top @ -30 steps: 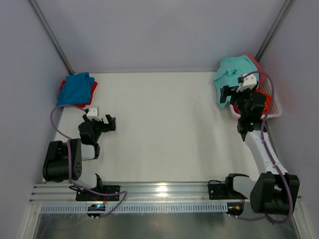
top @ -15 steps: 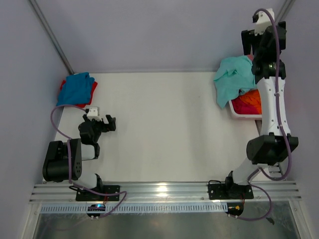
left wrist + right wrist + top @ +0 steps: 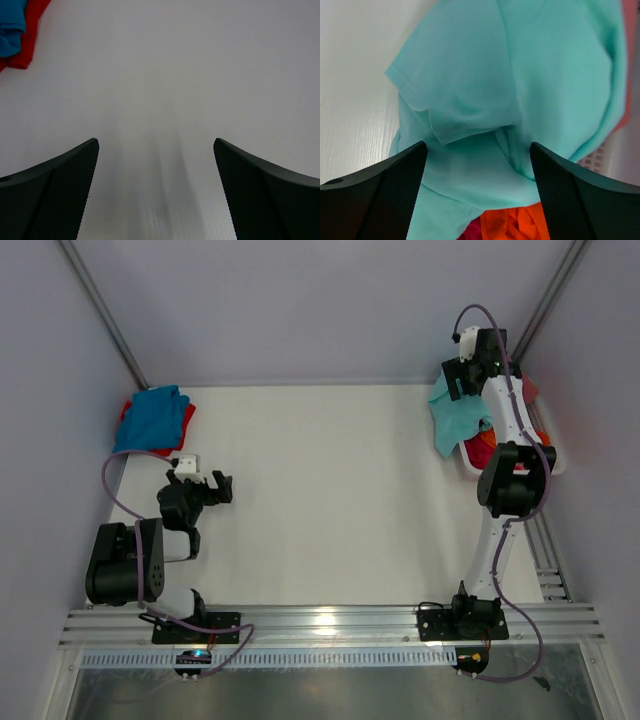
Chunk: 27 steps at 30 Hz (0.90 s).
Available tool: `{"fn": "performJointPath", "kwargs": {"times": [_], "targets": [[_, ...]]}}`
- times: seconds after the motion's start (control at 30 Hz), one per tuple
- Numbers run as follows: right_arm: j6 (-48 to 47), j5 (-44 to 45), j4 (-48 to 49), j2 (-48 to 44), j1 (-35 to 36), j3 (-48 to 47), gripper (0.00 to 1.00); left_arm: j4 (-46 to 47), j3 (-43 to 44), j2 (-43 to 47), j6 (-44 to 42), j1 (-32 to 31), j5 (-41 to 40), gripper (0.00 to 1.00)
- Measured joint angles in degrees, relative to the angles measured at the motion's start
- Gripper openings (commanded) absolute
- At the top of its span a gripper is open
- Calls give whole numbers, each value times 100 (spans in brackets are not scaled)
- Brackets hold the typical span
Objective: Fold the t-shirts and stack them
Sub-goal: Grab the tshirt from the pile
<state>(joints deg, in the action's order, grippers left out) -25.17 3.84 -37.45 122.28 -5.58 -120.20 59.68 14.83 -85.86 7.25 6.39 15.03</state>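
Right gripper (image 3: 477, 150) spread wide just over the mint-teal t-shirt (image 3: 485, 65) (nothing clamped between its fingers), left gripper (image 3: 156, 147) equally wide, empty, above the table (image 3: 165, 70)

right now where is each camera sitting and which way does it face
Top external: fixed above and behind the bases, looking down on the table; shows left arm, right arm, left claw, right claw.
Left wrist: on the left arm, facing the table; its fingers frame the bottom.
Right wrist: looking down on the mint-teal tee; its fingers in the bottom corners.
Shared: top and left wrist both see the blue tee on the red tee.
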Motion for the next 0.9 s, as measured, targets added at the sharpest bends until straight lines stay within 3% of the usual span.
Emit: {"fn": "performJointPath", "kwargs": {"times": [0.13, 0.23, 0.27, 0.3, 0.33, 0.67, 0.9], "targets": [[79, 72, 179, 337, -4, 284, 87, 0, 0, 0, 0, 0, 2, 98], [175, 173, 452, 382, -2, 310, 79, 0, 0, 0, 0, 0, 2, 97], [203, 219, 546, 402, 0, 310, 47, 0, 0, 0, 0, 0, 2, 97], [219, 262, 619, 431, 4, 310, 21, 0, 0, 0, 0, 0, 2, 97], [256, 317, 702, 492, 11, 304, 3, 0, 0, 0, 0, 0, 2, 96], [481, 404, 1099, 662, 31, 474, 3, 0, 0, 0, 0, 0, 2, 91], [391, 188, 1113, -52, 24, 970, 3, 0, 2, 0, 0, 0, 2, 91]]}}
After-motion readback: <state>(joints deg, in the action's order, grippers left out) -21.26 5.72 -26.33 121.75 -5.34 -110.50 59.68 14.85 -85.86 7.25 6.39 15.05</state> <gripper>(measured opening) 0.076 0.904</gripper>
